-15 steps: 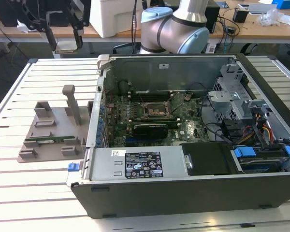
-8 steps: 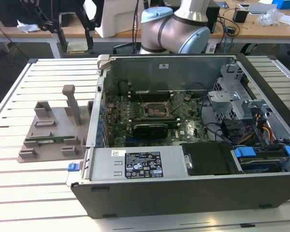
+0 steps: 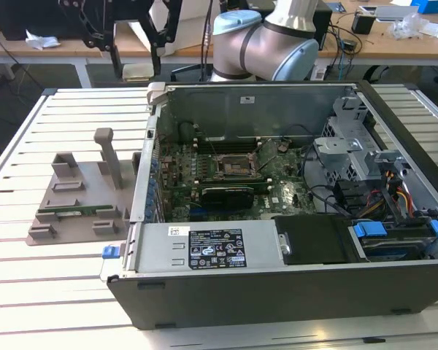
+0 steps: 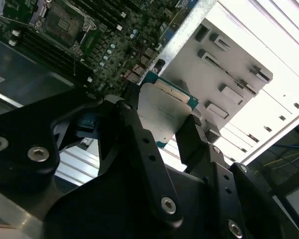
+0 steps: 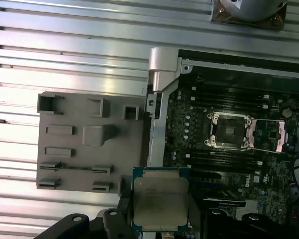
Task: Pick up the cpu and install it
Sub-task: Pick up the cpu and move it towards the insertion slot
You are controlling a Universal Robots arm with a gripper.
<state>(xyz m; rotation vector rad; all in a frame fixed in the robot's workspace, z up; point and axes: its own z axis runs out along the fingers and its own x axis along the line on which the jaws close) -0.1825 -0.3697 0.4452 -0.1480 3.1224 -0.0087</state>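
Fingers [image 4: 189, 142] snug around the cpu [image 4: 164, 112]

Socket: in the exterior view the socket [image 3: 237, 166] sits at frame centre, open from above.
Left approach: the case wall [image 3: 142, 182] stands between the grey fixture [image 3: 80, 197] and the board, and the fixture's post [image 3: 109, 157] rises beside it.
Right side: the drive cage [image 3: 347, 146] and cables [image 3: 394, 193] crowd it.
Below the socket: the black card [image 3: 226, 193] lies close.
Table: the bare slats [image 3: 29, 292] at lower left give me free room.
Load: my gripper [image 4: 164, 112] is clamped on the cpu [image 5: 160, 201].
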